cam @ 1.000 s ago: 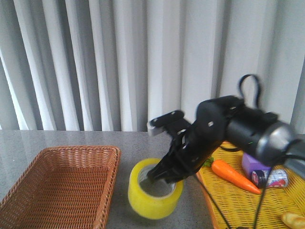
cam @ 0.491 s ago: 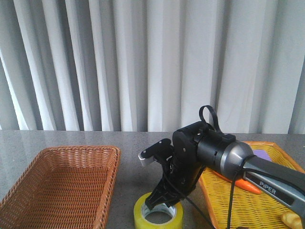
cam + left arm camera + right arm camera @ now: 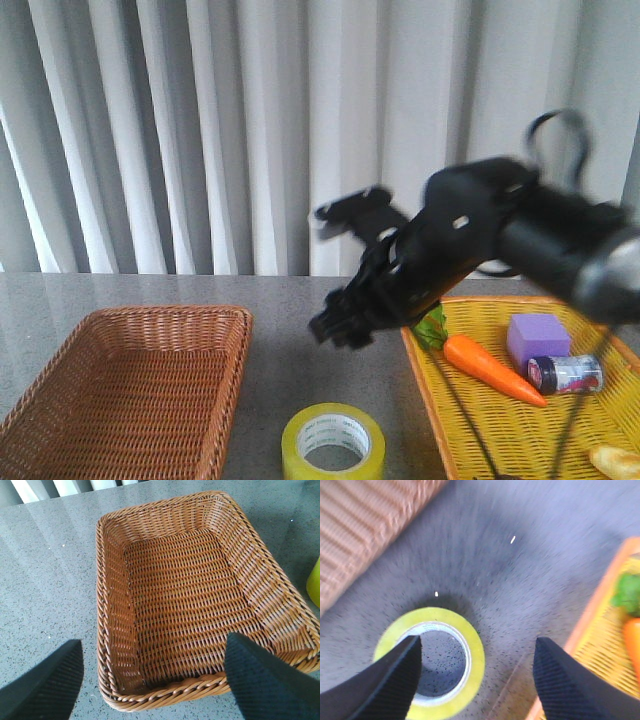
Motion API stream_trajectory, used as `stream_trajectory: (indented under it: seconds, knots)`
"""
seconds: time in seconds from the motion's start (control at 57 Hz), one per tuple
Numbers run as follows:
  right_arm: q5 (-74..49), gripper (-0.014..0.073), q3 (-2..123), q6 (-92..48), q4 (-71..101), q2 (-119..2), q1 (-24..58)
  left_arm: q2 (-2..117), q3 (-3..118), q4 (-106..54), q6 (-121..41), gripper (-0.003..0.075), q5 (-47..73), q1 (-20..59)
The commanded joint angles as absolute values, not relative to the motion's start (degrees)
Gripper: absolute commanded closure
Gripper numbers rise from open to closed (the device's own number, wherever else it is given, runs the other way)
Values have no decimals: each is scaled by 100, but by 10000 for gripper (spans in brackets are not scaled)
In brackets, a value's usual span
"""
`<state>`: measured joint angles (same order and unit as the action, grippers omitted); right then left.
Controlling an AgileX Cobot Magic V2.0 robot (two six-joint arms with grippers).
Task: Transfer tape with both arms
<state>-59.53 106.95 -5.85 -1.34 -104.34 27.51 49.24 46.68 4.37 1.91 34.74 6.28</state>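
On the grey worktop (image 3: 290,400) the tape (image 3: 333,444) lies flat between the baskets, set down. My right claw (image 3: 340,325) hangs open above it; my left claw (image 3: 152,680), open, has yet to take it.

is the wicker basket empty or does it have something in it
Empty. The brown wicker basket shows only bare weave inside; the tape lies flat on the table beside it.

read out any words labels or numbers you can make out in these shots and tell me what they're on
None can be read.
Tape: grey print on the white inner core, too small and blurred.
Small jar in the yellow tray: label too blurred.
Right arm: motion-blurred, no lettering legible.
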Motion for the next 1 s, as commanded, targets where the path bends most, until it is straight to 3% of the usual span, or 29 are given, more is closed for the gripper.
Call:
stream_trajectory:
  seconds: [0.0, 0.316, 0.526, 0.754, 0.982]
  knots:
    - [-5438, 126, 10319, -565, -77, -9579, 2540, 4901, 4872, 419, 223, 169, 3065, 646]
    - [-3603, 148, 6750, -592, 429, -6980, 1448, 4922, 4872, 419, 224, 169, 3084, 646]
    - [-3398, 148, 4938, -619, 347, -5139, 1291, 4981, 4872, 377, 217, 169, 3072, 657]
    - [-3404, 148, 3921, -562, 353, -3425, 1291, 4995, 4872, -311, -678, 169, 2783, 1254]
    - [-3478, 148, 3797, -574, 353, -2698, 1291, 5617, 5317, -695, -1051, 169, 2861, 2059]
